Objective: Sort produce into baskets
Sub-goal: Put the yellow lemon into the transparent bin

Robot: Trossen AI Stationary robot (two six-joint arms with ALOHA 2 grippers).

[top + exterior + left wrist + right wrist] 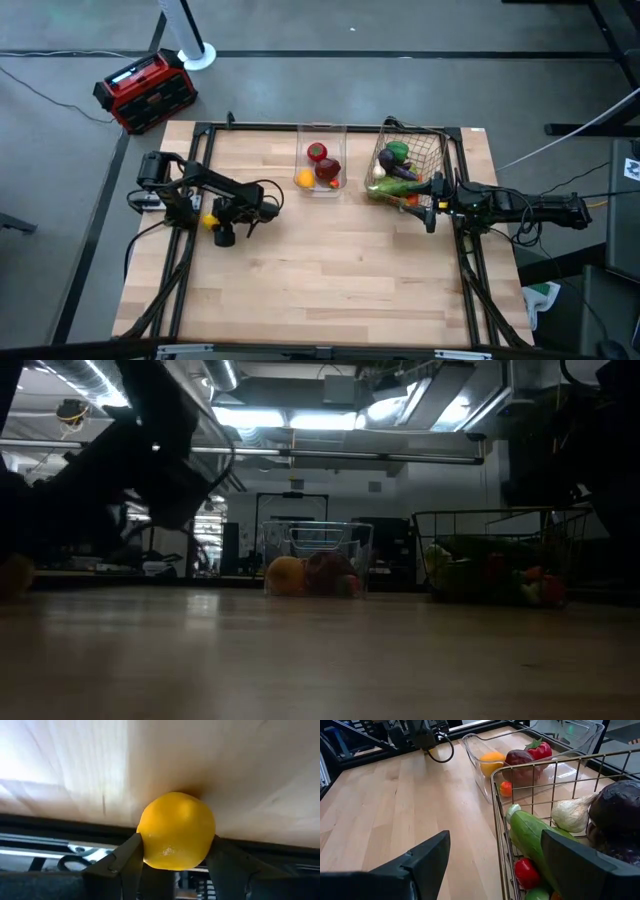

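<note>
Near the bench's left edge, the left gripper [213, 222] is clamped on a lemon [176, 830]. By the right edge, the right gripper [492, 865] hangs with fingers apart beside the wire mesh basket [432, 150] of vegetables. Farther back, the clear plastic bin [322, 131] holds an orange [304, 179] and red fruit.

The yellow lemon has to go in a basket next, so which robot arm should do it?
The left arm, most likely. The left gripper is already shut on the round yellow lemon near the wooden table's left edge. The right gripper is open and empty beside the copper-brown wire basket, far from it.
</note>
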